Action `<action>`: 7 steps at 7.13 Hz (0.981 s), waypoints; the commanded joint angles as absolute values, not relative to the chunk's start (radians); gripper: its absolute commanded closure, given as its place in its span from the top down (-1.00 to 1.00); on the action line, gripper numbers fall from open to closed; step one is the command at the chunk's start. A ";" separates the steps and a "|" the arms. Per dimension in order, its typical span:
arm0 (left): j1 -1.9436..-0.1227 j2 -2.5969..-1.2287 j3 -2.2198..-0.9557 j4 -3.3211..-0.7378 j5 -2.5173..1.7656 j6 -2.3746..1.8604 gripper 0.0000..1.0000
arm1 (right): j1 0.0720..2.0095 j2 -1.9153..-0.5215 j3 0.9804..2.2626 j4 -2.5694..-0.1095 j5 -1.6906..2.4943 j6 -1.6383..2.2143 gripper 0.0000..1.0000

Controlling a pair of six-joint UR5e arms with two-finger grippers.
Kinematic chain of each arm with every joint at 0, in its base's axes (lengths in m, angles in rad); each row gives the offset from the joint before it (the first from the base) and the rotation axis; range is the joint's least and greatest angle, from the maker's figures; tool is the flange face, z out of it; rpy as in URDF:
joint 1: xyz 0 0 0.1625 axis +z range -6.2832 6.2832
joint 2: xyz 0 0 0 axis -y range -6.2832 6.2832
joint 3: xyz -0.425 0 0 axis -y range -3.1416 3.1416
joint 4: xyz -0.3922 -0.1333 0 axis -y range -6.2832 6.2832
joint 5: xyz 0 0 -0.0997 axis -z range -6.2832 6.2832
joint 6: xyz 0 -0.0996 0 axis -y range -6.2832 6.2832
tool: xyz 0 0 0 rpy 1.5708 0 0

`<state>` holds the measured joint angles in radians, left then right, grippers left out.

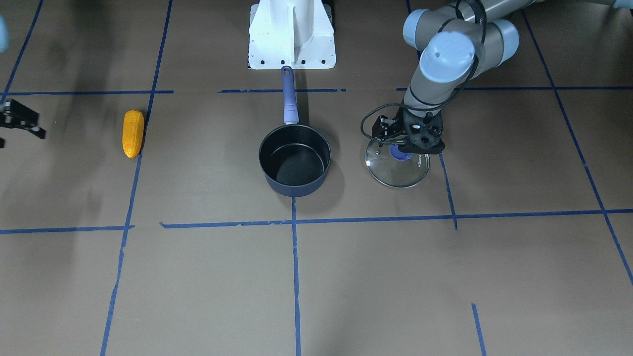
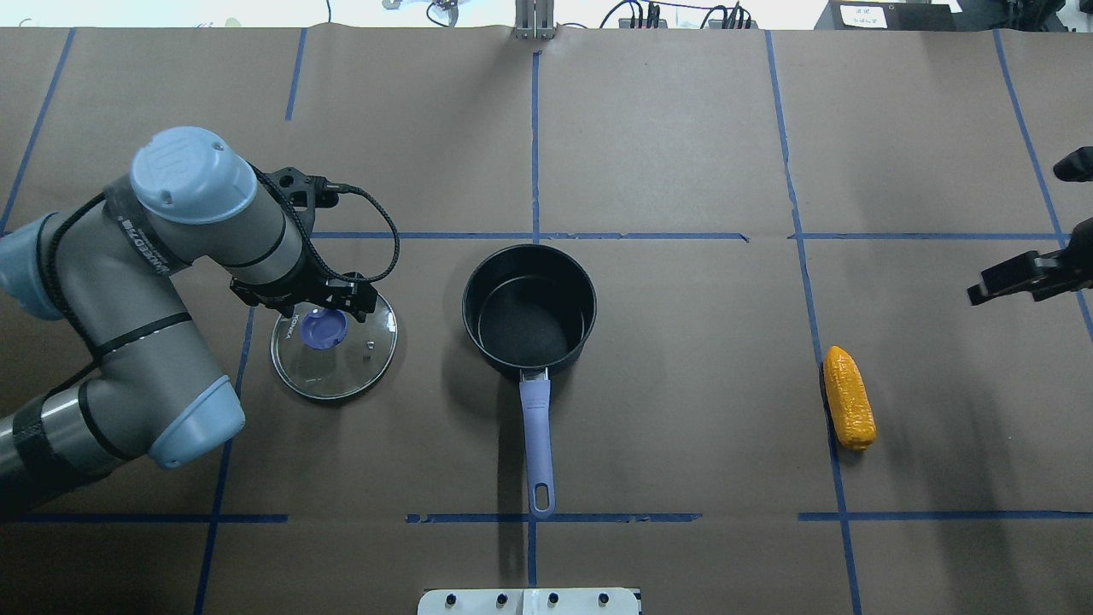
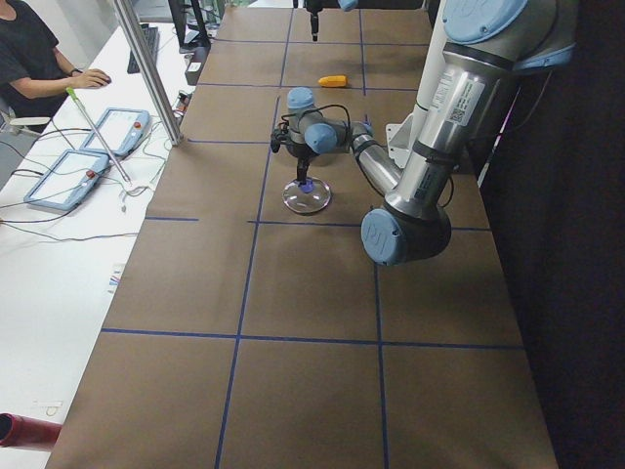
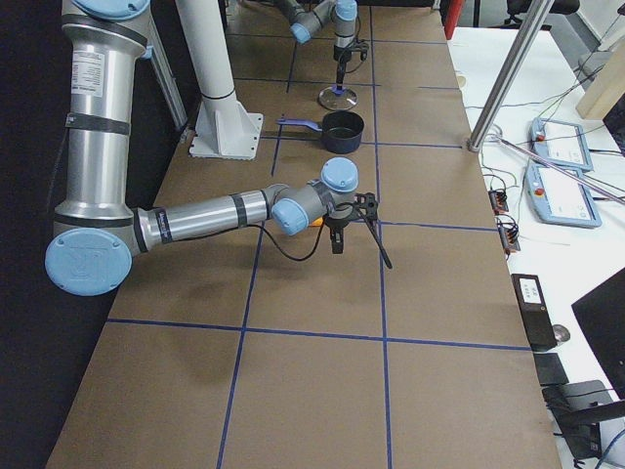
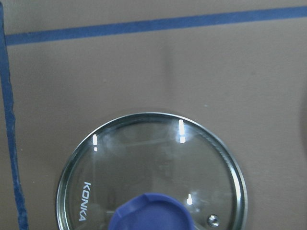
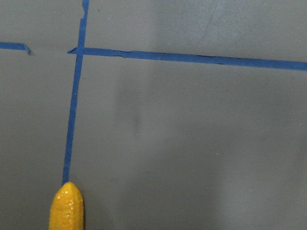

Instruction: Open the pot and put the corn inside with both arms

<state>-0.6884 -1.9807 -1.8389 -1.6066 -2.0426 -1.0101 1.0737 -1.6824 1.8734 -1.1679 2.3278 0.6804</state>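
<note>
The navy pot stands uncovered at the table's middle, its black inside bare and its periwinkle handle pointing toward the robot's base. Its glass lid lies flat on the table to the pot's left. My left gripper hangs right over the lid's blue knob; its fingers do not grip the knob. The knob fills the bottom edge of the left wrist view. The orange-yellow corn lies on the table far right. My right gripper is open and empty, beyond the corn.
The white base pedestal stands behind the pot's handle. Blue tape lines cross the brown table cover. An operator sits at a side desk with pendants and cables, off the table.
</note>
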 commanded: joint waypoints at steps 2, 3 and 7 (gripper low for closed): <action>-0.710 -1.921 -1.940 -1.601 -2.043 -1.035 1.00 | 0.760 -1.686 1.925 -1.034 2.056 1.085 0.98; -0.712 -1.919 -1.940 -1.601 -2.043 -1.038 1.00 | 0.705 -1.684 1.925 -1.034 2.033 1.171 0.98; -0.710 -1.921 -1.945 -1.601 -2.040 -1.074 1.00 | 0.609 -1.686 1.907 -1.037 1.982 1.229 0.85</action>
